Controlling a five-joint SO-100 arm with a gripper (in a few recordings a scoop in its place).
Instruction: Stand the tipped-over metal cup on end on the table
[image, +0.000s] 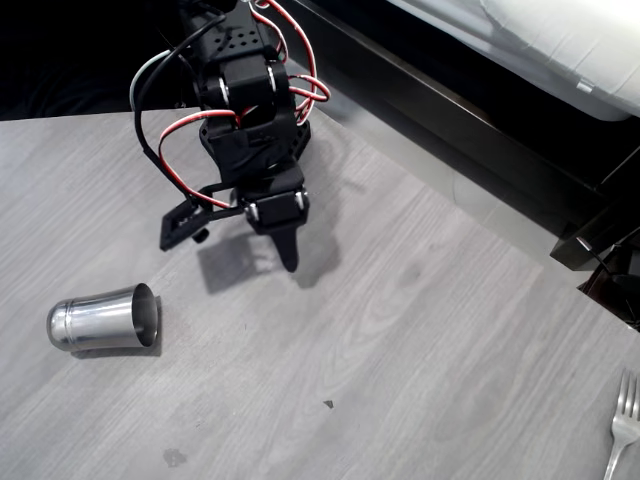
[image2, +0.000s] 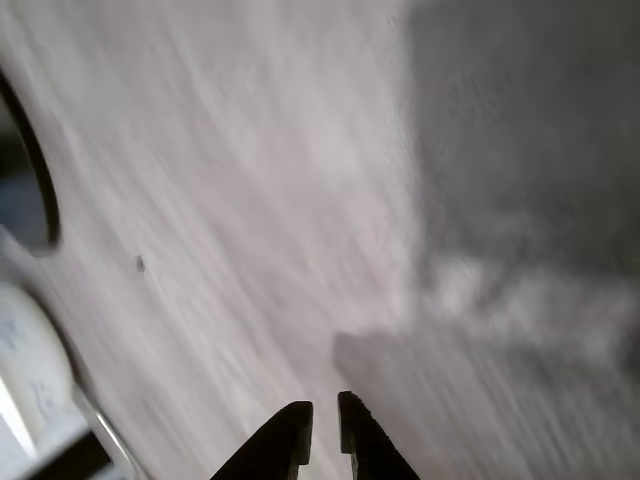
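Metal cup (image: 103, 319) on its side on table (image: 400, 330), fork (image: 622, 425) far off, jaws nearly closed, empty.

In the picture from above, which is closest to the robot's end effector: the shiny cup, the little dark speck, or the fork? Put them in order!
Measured from the end effector in the overhead view:
1. The metal cup, lying on its side to the lower left. The dark speck is only a bit farther.
2. The dark speck on the table, below.
3. The fork, at the bottom right edge, clearly farthest.

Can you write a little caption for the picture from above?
A metal cup lies tipped over on the table, apart from the black gripper.
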